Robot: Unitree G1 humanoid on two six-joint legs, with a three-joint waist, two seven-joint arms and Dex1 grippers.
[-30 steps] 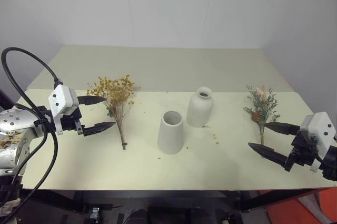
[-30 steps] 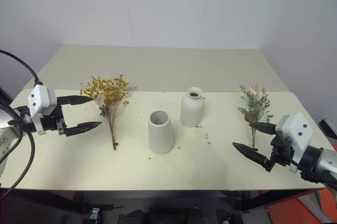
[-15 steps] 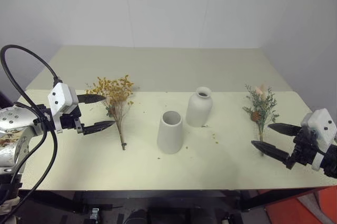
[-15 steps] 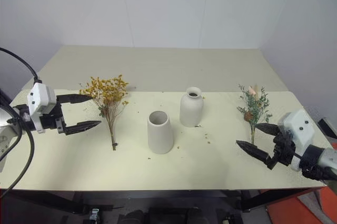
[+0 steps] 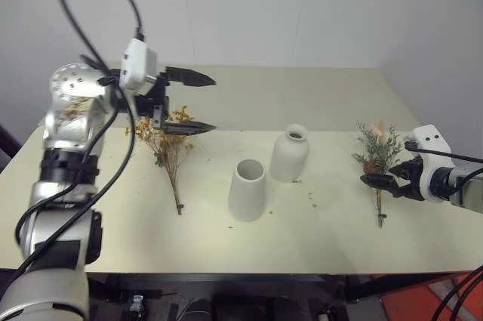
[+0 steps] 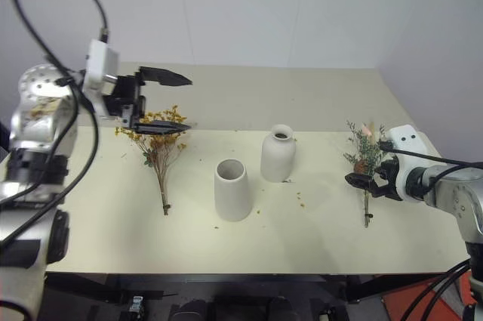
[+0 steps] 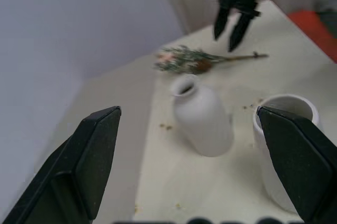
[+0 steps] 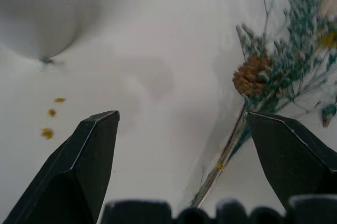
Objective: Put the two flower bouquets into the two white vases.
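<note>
Upper left: left gripper (image 5: 198,102) spread wide, empty, raised above the blossom end of the yellow bunch (image 5: 167,147); stems running down-frame toward the near table (image 5: 113,245) edge. Centre: cone vase (image 5: 247,189) and bottle vase (image 5: 289,153) upright, side by side, both empty. Right: green sprig (image 5: 375,156) flat, long axis up-and-down in frame, plume far, stem end near. Right gripper (image 5: 383,183) wide, empty, straddling the stem mid-length, probably the nearer grab.
</note>
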